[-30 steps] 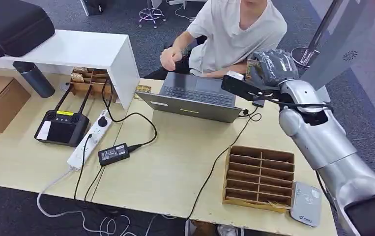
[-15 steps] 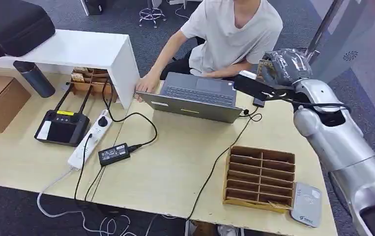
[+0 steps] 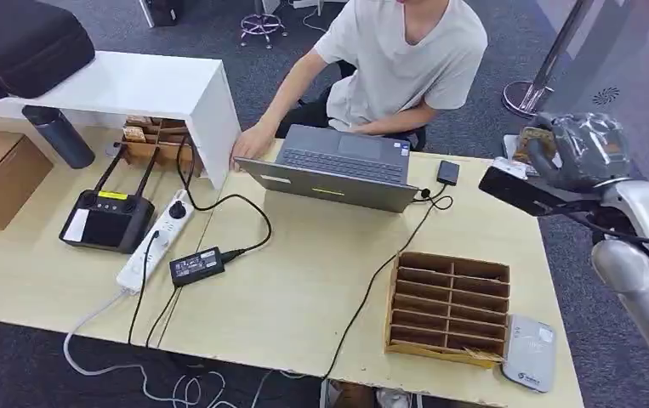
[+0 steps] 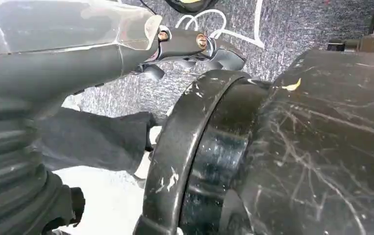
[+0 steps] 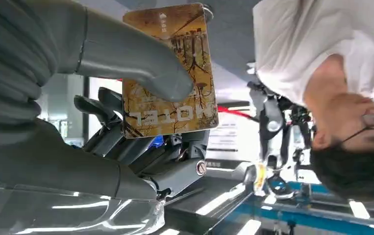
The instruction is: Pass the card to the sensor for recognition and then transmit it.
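While the thumb presses it against the darker fingers, the right hand [image 5: 126, 98] holds the card [image 5: 170, 68], raised beyond the table's [image 3: 304, 280] far right corner. Thin, stiff, light and probably slick, it seems best pinched by one edge. The sensor [image 3: 532, 353] lies at the near corner.

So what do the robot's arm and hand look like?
The right arm is shiny silver and rounded, with a black cable across it. The right hand is grey under clear plastic wrap, with a ribbed cover, a thick grey thumb and darker fingers. The left hand looks alike.
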